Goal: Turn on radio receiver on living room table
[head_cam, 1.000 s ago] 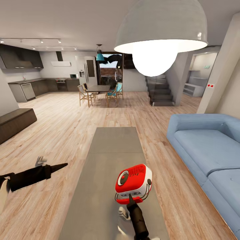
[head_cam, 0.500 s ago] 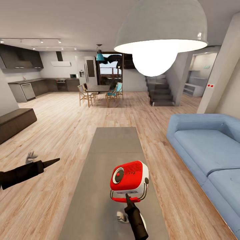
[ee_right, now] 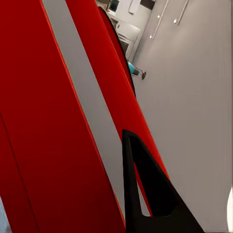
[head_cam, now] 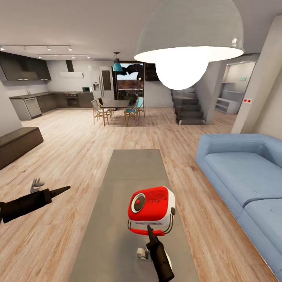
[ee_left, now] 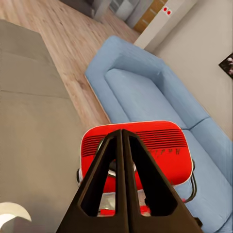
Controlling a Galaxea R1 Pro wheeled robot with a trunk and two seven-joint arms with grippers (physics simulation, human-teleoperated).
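Note:
The red radio receiver [head_cam: 152,209] is held up above the near end of the long grey table [head_cam: 133,168], its round dial facing me and its thin handle below its front. My right gripper [head_cam: 149,228] is shut on the radio's handle, holding the radio up. In the right wrist view the red shell and white side band [ee_right: 82,102] loom close behind one black finger [ee_right: 145,194]. My left gripper [head_cam: 66,189] is shut and hangs over the wood floor left of the table. The left wrist view shows its closed fingers [ee_left: 104,174] aimed at the radio [ee_left: 160,145].
A blue sofa [head_cam: 243,172] runs along the table's right side. A big white dome lamp [head_cam: 190,31] hangs overhead. A dark low bench [head_cam: 17,145] sits at the left wall. Dining chairs [head_cam: 117,107], the kitchen [head_cam: 39,98] and stairs [head_cam: 188,107] lie beyond.
The radio has shifted left and turned more upright, its face now toward me, with my right gripper following it. My left arm has drawn back to the left.

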